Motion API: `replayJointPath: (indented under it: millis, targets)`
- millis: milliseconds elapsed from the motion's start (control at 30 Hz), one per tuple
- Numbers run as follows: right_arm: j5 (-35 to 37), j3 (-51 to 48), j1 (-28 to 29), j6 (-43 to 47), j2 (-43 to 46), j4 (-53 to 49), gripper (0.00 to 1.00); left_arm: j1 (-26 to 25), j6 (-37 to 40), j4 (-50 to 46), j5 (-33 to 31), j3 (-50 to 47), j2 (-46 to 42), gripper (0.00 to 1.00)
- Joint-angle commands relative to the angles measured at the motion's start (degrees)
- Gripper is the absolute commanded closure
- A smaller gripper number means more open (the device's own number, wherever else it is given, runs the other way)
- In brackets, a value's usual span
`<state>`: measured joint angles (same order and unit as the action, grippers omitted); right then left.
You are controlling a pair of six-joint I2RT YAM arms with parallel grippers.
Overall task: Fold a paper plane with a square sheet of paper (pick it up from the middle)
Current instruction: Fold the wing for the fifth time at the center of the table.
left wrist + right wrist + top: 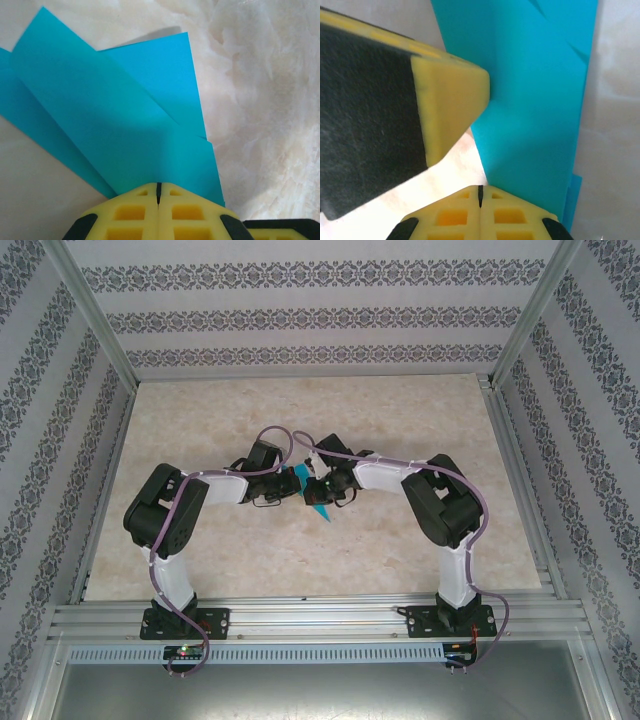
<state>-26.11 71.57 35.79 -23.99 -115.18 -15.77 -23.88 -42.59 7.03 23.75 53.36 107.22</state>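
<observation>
Top external view: the left gripper (284,486) and the right gripper (318,488) meet tip to tip over the middle of the marbled table (420,560). The paper plane (320,510) sits between them, a narrow teal strip whose pointed end sticks out below the jaws, toward the arm bases. Both arms bend inward, so the two wrists face each other across the paper.

Left wrist view: the left gripper (159,186) has its yellow tips pressed together, with only a thin dark seam between them. The paper plane (110,120) comes straight out of that seam, so the jaws are clamped on its near edge. Ahead of the jaws the paper fans out up and to the left in overlapping layers. One flap ahead and to the right ends in a straight edge. Pale table surface lies beyond the paper on the right.

Right wrist view: the right gripper (480,190) is likewise closed to a thin seam. The paper plane (535,100) rises from the tips, ahead and to the right of the jaws, and appears pressed down there. Ahead and to the left of the jaws is one of the left gripper's fingers (450,105), yellow with a black pad, its tip touching the paper's left edge. A second layer's edge shows at the sheet's lower right.
</observation>
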Motion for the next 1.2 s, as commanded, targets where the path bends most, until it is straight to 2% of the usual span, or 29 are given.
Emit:
replayJointPath:
  millis: [0,133,367,500,700,1167]
  targets:
    - [-2.53,0.05,-1.16,1.20,-1.59,5.04,1.00,1.06,1.83,-7.33,-5.23,-1.33,4.40,0.97]
    - [-5.16,0.60,-1.62,1.31,-2.47,7.72,1.00,1.11,2.15,-8.14,-5.43,-0.86,4.40,0.98]
    - [-4.04,1.10,-1.86,3.75,-3.80,3.66,1.00,1.10,1.59,-8.64,-6.06,-0.95,4.40,0.99]
    - [-3.61,-2.31,-2.12,6.51,-1.62,0.80,1.00,1.11,1.30,-11.17,-8.30,-0.39,4.70,1.00]
    - [-5.71,-10.01,-3.53,7.07,3.04,1.97,1.00,1.21,0.93,-13.08,-10.36,0.12,5.47,1.00]
    - [-6.66,-17.41,-3.80,6.19,11.19,2.65,1.00,1.26,0.94,-13.56,-9.83,1.03,6.19,1.00]
